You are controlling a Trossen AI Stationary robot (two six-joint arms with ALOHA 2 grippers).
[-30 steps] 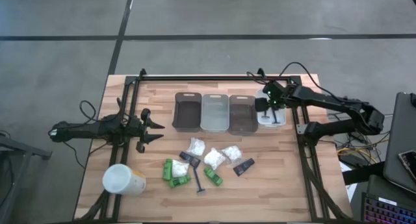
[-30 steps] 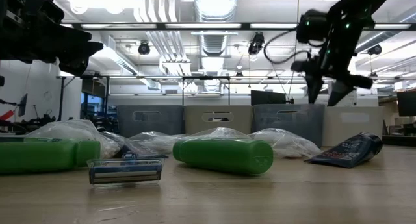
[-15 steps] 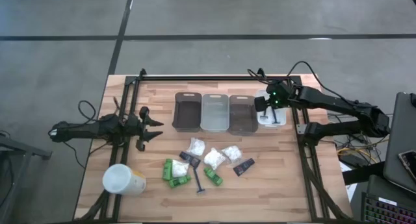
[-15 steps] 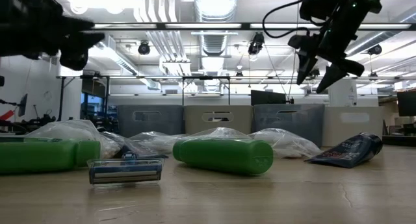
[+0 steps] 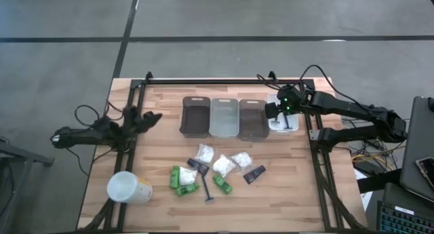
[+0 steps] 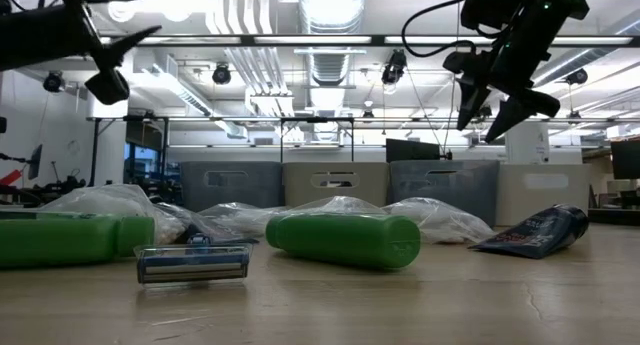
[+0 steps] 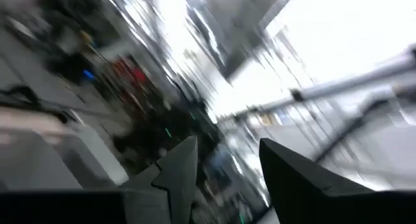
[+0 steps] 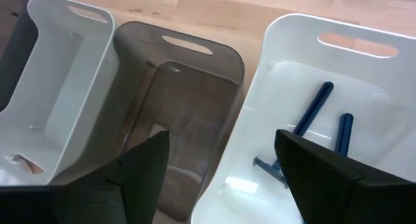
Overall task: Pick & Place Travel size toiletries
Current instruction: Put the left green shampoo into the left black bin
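With two dark-blue T-shaped razors already lying in the white plastic bin, the right pincer hangs above it, fingers wide and empty. Next pick, prob. from the loose toiletries well in front of that bin: lift clear of the rim first, then descend straight. Left pincer swings upward far left of the bin, spread open.

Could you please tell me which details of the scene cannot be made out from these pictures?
- Left wrist view: motion blur hides everything beyond the open left gripper.
- Low view: what the bins hold, hidden by their walls.
- Right wrist view: the razors' heads, partly behind the open right gripper.
- High view: labels on the black tube, too small.
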